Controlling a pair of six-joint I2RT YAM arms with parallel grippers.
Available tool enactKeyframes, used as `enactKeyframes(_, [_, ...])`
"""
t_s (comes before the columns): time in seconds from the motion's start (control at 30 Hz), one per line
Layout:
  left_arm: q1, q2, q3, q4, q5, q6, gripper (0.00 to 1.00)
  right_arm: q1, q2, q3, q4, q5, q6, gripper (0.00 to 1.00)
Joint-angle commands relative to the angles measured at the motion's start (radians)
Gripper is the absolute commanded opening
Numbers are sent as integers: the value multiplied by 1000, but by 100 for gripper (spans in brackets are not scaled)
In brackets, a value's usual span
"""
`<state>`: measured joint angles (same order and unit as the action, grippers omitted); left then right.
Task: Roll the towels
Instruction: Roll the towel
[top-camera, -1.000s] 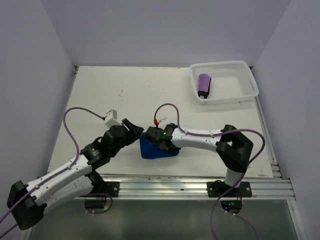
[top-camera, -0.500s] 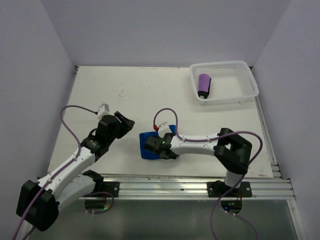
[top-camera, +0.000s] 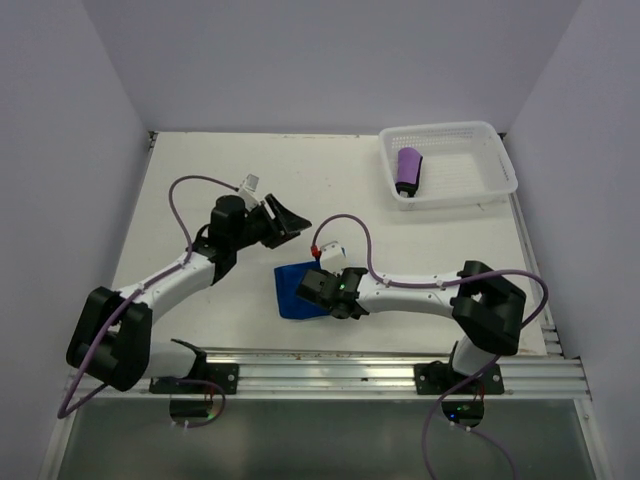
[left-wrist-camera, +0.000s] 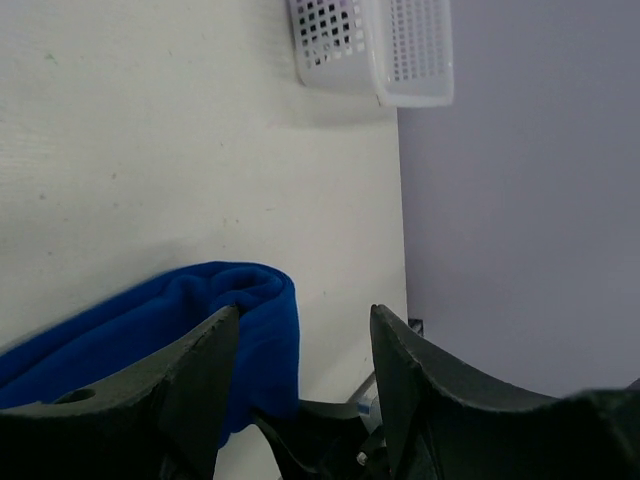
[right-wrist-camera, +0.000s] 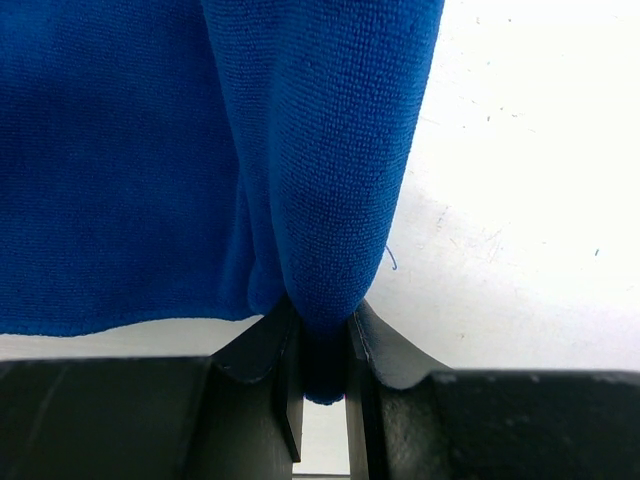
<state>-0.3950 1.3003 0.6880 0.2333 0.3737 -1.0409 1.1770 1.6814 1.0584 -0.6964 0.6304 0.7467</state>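
Observation:
The bright blue towel (top-camera: 292, 297) lies near the table's front, partly folded over. My right gripper (top-camera: 314, 291) is shut on a fold of it. The right wrist view shows that fold of the blue towel (right-wrist-camera: 318, 250) pinched between the right gripper (right-wrist-camera: 322, 345) jaws. My left gripper (top-camera: 291, 219) hovers open behind and left of the towel, holding nothing. In the left wrist view the blue towel (left-wrist-camera: 190, 315) sits beyond the open left gripper (left-wrist-camera: 305, 335). The purple towel (top-camera: 408, 169) lies rolled in the basket.
The white mesh basket (top-camera: 480, 184) stands at the back right corner, and its corner shows in the left wrist view (left-wrist-camera: 410, 60). A metal rail (top-camera: 380, 368) runs along the table's front edge. Purple-grey walls close in the table's sides and back.
My left arm has swung away from the blue towel's left edge toward the back, its gripper now pointing right. My right gripper, still shut on the towel, has stayed almost in place.

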Motion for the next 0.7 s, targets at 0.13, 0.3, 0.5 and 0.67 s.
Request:
enactKeyframes(0.13, [-85,129,28,187,202,-85,59,0,-26,-3,41,3,5,0])
enactKeyframes(0.3, [-137,122,13,164,145,-90,58,-2,-8,2,35,3,25,0])
enactKeyframes(0.5, [-171,174,27,152,162,-96,58,-4,-22,-15,58,2,37,0])
enactKeyframes(0.67, [-199,195,31,115,130,-73,58,-5,-54,-46,83,9,43,0])
